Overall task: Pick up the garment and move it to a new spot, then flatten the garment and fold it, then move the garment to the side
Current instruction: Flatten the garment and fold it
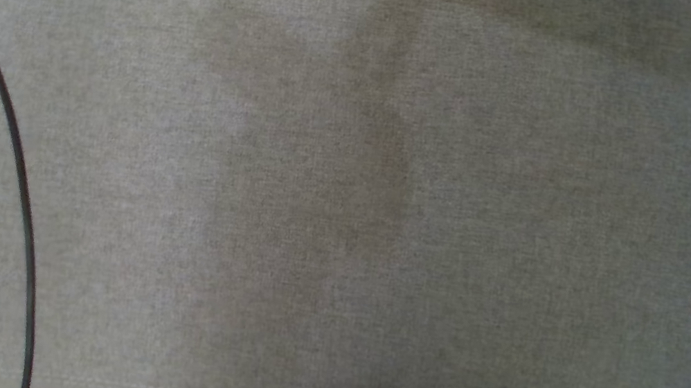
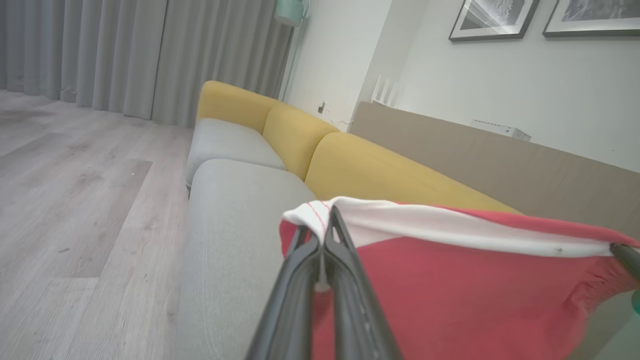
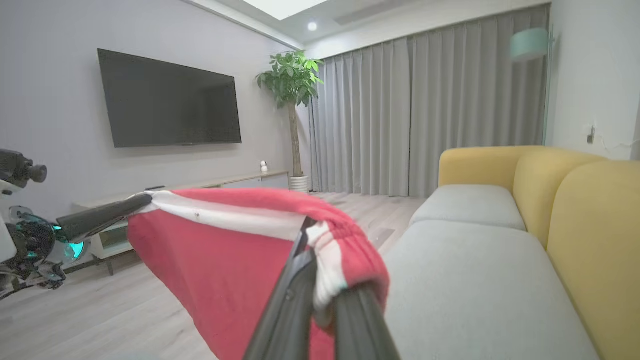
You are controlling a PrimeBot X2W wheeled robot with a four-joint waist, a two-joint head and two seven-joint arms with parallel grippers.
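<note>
The red cloth garment with a white band (image 2: 450, 295) is up in the air. It is pulled wide between the two claws and hangs down below them like a little flag.

The left claw (image 2: 322, 227) is squeezed tight on one end of the white band, with the cloth pinched between its long dark fingers. In the right wrist view the right claw (image 3: 312, 235) is squeezed tight on the other end. There the garment (image 3: 215, 260) bunches up and flops over the fingertips. The white band runs almost straight from one claw to the other, and the red part sags under it.

Next to the garment is the long sofa with grey seat cushions and yellow back cushions (image 2: 235, 240). Its seat is wide and flat. The pale wooden floor (image 2: 75, 200) runs along its front.

In the head view the grey seat (image 1: 387, 194) spreads out wide, with its stitched front edge low in the picture. A thin black cable (image 1: 12, 131) curves across the seat's left part.
</note>
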